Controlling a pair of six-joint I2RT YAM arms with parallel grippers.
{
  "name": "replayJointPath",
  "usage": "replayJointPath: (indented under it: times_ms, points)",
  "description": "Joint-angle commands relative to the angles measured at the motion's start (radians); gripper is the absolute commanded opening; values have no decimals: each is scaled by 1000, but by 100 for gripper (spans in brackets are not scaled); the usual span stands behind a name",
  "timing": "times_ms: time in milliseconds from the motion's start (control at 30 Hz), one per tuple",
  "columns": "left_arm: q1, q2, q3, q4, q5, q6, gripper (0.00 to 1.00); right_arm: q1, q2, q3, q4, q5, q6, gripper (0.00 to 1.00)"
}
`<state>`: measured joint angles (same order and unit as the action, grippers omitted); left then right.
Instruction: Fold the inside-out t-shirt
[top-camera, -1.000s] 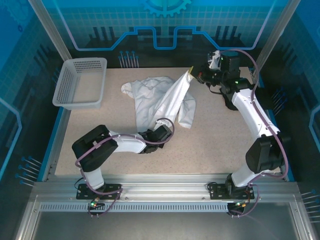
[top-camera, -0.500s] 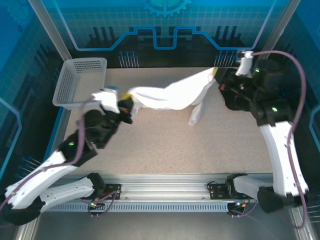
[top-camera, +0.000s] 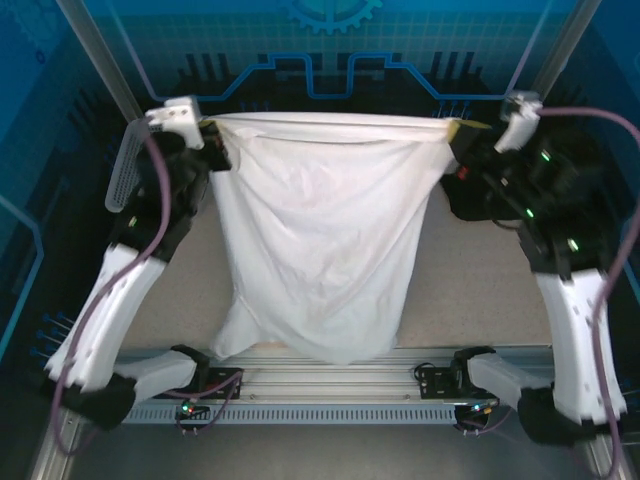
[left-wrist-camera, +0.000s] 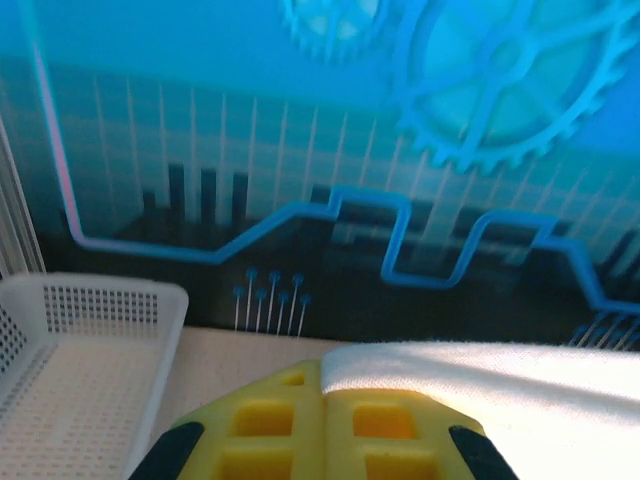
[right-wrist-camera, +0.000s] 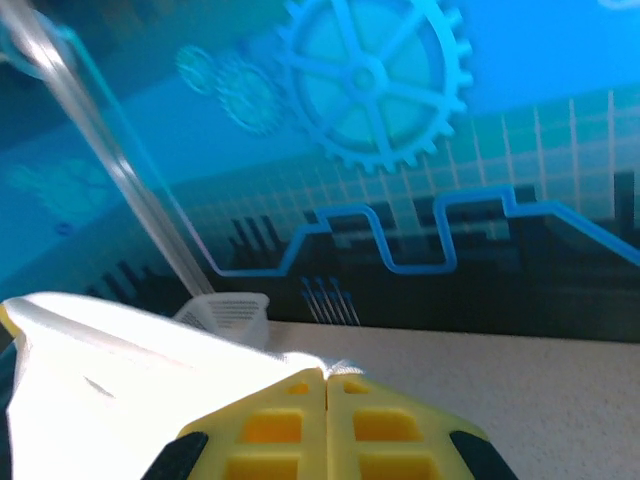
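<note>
The white inside-out t-shirt (top-camera: 320, 230) hangs in the air as a broad sheet, stretched taut along its top edge between both arms. Its lower end reaches down over the table's near edge. My left gripper (top-camera: 212, 135) is shut on the shirt's upper left corner; in the left wrist view the white cloth (left-wrist-camera: 500, 385) runs off to the right from between the yellow fingers (left-wrist-camera: 270, 430). My right gripper (top-camera: 455, 135) is shut on the upper right corner, and the cloth (right-wrist-camera: 110, 390) spreads left from its closed yellow fingers (right-wrist-camera: 390, 425).
A white mesh basket (left-wrist-camera: 70, 370) stands at the table's back left, partly hidden behind the left arm in the top view. The beige tabletop (top-camera: 470, 280) shows to the right of the hanging shirt. Blue enclosure walls stand close behind both grippers.
Both arms rose and moved apart, lifting the shirt off the table. It went from a bunched strip between the grippers to a wide hanging sheet.
</note>
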<state>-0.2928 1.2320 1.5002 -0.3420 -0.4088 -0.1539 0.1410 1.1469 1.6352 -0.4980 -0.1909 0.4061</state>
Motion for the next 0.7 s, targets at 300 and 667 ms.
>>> replayJointPath:
  times_ms: [300,667]
  points:
    - [151,278,711,-87,280,40,0,-18,344,568,47,72,-13,0]
    - [82,-272,-122,94,500,37,0,-21,20,-49,-86,175,-45,0]
